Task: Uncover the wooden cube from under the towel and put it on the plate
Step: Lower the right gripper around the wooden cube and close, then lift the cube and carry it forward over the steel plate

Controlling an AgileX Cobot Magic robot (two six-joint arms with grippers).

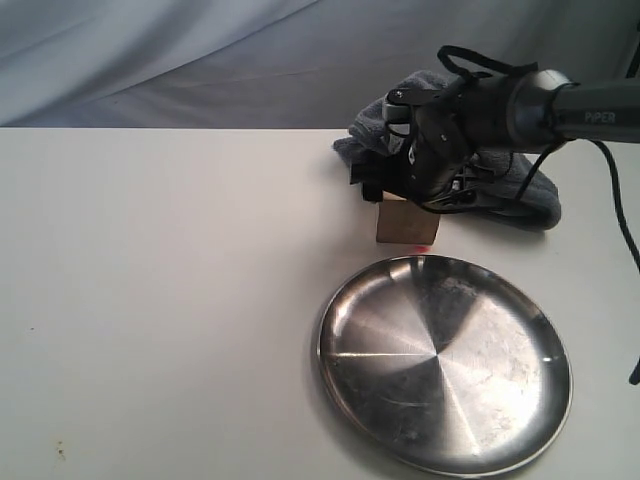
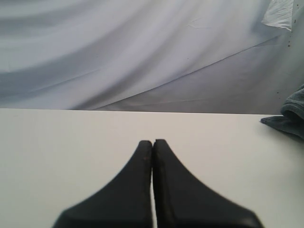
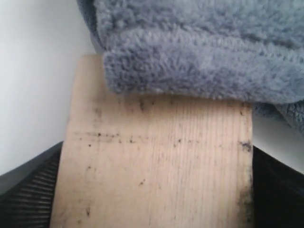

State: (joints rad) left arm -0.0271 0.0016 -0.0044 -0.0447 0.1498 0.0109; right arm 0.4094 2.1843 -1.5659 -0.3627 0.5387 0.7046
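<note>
1. The table (image 1: 150,300) is white. Its whole left half lies bare from the near edge to the far edge, which gives wide room on that side.
2. The plate (image 1: 445,362) sits near right with nothing on it, its near rim close to the table's near edge. Its far rim lies just short of the wooden cube (image 1: 405,222), with only a narrow strip of table between them.
3. The towel (image 1: 530,195) is bunched at the far right, behind the cube. In my right wrist view a thick fold of it (image 3: 199,57) lies over the far edge of the cube's top face. The rest of that face is uncovered.
4. My right pincer (image 1: 398,190) reaches in from the right, above the cube and in front of the towel. Its fingers (image 3: 28,199) press against two opposite sides of the cube – it is clamped on the block.
5. The cube (image 3: 156,166) stands between the towel and the plate. I cannot tell whether its underside touches the table.
6. My left pincer (image 2: 153,142) has its fingers pressed together, holding nothing – bare table lies ahead of it, with a corner of the towel (image 2: 292,116) at the far right.
</note>
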